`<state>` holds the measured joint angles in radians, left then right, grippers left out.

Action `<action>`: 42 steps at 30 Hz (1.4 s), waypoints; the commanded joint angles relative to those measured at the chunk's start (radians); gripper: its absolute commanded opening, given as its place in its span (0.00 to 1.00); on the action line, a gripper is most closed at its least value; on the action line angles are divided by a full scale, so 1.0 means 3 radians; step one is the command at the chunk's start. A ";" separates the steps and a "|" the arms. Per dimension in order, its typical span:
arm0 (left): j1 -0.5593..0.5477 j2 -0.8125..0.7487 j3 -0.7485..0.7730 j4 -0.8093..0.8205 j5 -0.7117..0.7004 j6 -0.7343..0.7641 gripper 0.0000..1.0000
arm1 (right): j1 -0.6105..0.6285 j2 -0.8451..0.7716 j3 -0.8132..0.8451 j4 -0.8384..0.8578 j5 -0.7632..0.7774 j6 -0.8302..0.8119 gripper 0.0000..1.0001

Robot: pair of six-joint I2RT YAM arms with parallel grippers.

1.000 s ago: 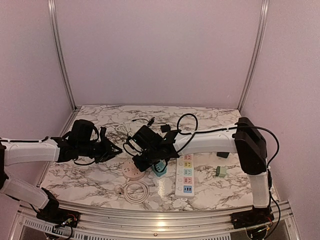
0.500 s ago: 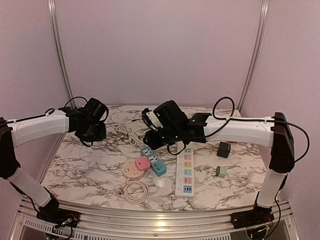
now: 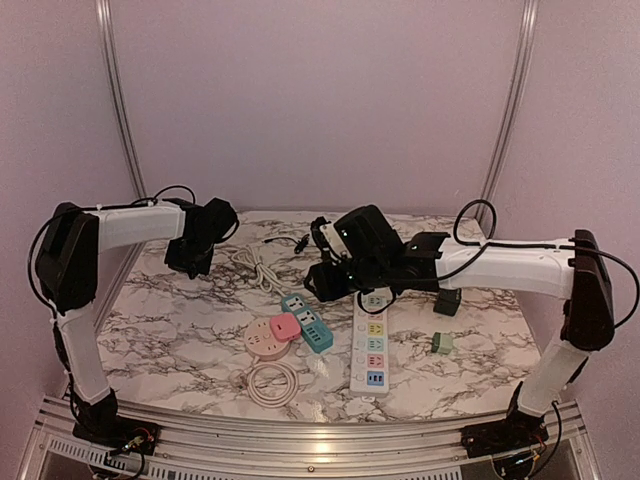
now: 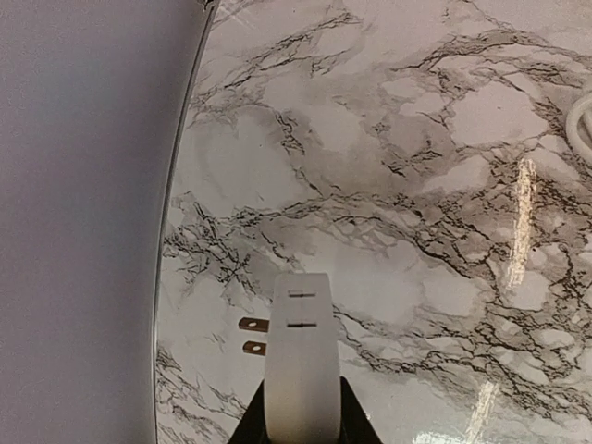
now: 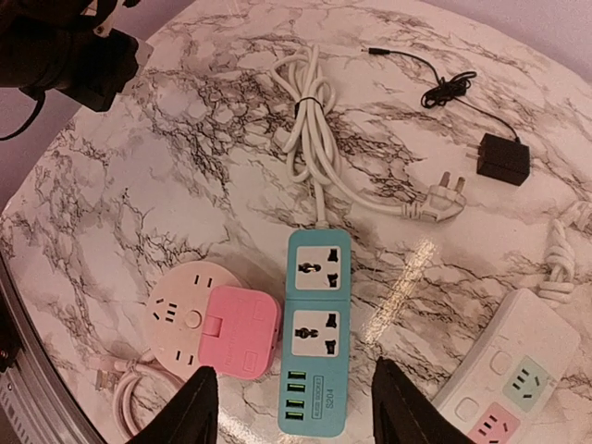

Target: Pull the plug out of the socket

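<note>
Left arm (image 3: 130, 222): forearm points 3 o'clock; left gripper (image 4: 302, 418) clamped on white plug (image 4: 302, 356).
Right arm (image 3: 500, 262): forearm points 9 o'clock; right gripper (image 5: 296, 372) fingers apart, empty.

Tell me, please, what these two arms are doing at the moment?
The left end effector is shut on a white plug, held over the marble table near its edge by the wall. The plug's two prongs are exposed, so it is out of any socket. The right end effector hangs open above the teal power strip, gripping nothing. A pink adapter sits on the round socket beside that strip.
</note>
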<state>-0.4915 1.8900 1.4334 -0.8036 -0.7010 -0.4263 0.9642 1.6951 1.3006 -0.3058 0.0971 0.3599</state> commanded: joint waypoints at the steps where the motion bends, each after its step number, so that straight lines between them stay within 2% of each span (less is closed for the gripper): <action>1: 0.0092 0.0333 0.0206 -0.0278 -0.0179 0.0194 0.00 | -0.0019 -0.0132 -0.0030 0.0078 0.0047 0.0025 0.56; 11: 0.0218 0.0802 0.0380 -0.0282 -0.0166 0.0330 0.05 | -0.0028 -0.0145 -0.0021 -0.0003 0.0084 -0.0010 0.57; 19: 0.0218 0.0906 0.0388 -0.0251 -0.0076 0.0385 0.19 | -0.0030 -0.0104 -0.0021 -0.0009 0.0055 0.0018 0.57; 28: 0.0218 0.0819 0.0339 -0.0195 0.0061 0.0413 0.32 | -0.0031 -0.0051 -0.0027 -0.0004 0.0021 0.0047 0.57; 42: 0.0206 0.0375 0.0149 -0.0035 0.0429 0.0442 0.62 | -0.0032 0.0111 -0.0091 0.0096 -0.0212 0.0165 0.57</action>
<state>-0.4286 2.0899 1.5043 -0.8307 -0.6250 -0.2905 0.9607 1.6985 1.2835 -0.2955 0.0673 0.3897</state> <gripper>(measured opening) 0.584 0.571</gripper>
